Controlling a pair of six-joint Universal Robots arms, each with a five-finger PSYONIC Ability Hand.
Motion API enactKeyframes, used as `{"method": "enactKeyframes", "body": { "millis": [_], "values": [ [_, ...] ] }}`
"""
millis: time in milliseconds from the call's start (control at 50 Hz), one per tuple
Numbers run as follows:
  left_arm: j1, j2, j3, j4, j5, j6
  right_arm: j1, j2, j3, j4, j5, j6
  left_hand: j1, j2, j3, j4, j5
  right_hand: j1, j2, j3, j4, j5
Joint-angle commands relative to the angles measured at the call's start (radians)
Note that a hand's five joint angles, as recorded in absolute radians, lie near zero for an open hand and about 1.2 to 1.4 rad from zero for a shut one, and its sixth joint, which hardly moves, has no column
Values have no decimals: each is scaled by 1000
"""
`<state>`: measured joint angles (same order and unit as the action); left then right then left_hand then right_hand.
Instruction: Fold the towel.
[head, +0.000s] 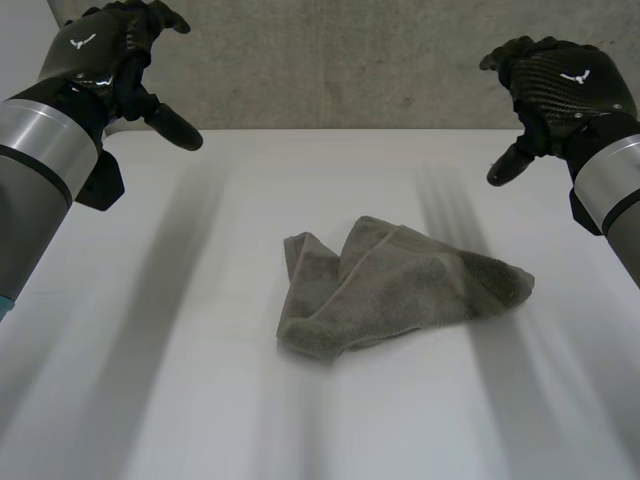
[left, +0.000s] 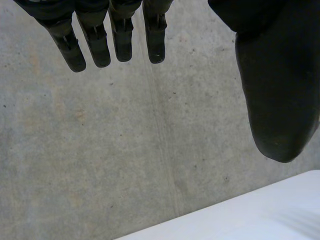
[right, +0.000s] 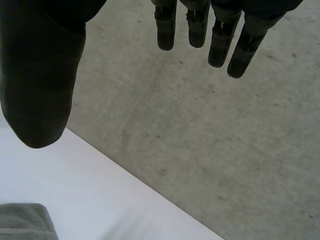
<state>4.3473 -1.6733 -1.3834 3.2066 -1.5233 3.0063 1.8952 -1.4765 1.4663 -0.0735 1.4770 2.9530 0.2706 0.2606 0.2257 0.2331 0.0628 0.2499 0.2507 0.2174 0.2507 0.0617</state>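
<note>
Head view: towel crumpled, folding not begun

Head view shows the towel (head: 400, 290) lying in a loose, rumpled heap near the middle of the tabletop (head: 150, 350), a little toward the robot's right. Its corners are tucked under or bunched over one another, and no clean fold line shows. By my reading nothing of the task is done: the towel would first need spreading flat, then folding.

The left hand (head: 120, 55) hangs above the far left of the tabletop, fingers relaxed and spread, holding nothing. The right hand (head: 555, 80) hangs above the far right in the same loose, empty pose. Each is well apart from the towel. The wrist views agree, with straight fingers and thumb apart against the wall (head: 330, 60).

For room, bare tabletop surrounds the towel on all sides, with more of it on the left. The far edge meets the wall just beyond the hands, so reaching back there looks tight. The towel's pointed right end lies nearest the right hand.
</note>
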Motion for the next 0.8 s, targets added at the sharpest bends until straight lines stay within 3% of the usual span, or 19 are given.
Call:
{"method": "enactKeyframes", "body": {
  "millis": [20, 660, 760, 800],
  "values": [
    [0, -34, 17, -25, 2, 3, -10, 16, -17, 12, 32, -5, -72, -62, -51, -59, -39, -75, -76, -43, -76, -62],
    [0, -63, 20, -47, 6, 17, -36, 15, -17, 24, 16, 17, -69, -59, -51, -59, -36, -75, -76, -43, -76, -62],
    [3, -89, 15, -47, 66, 48, -31, 28, -14, 44, -70, 1, -72, -62, -51, -59, -39, -75, -76, -43, -76, -62],
    [3, -105, 11, -50, 98, 68, -34, 48, -21, 98, -180, -29, -72, -62, -51, -59, -39, -75, -76, -43, -76, -62]
  ]
}}
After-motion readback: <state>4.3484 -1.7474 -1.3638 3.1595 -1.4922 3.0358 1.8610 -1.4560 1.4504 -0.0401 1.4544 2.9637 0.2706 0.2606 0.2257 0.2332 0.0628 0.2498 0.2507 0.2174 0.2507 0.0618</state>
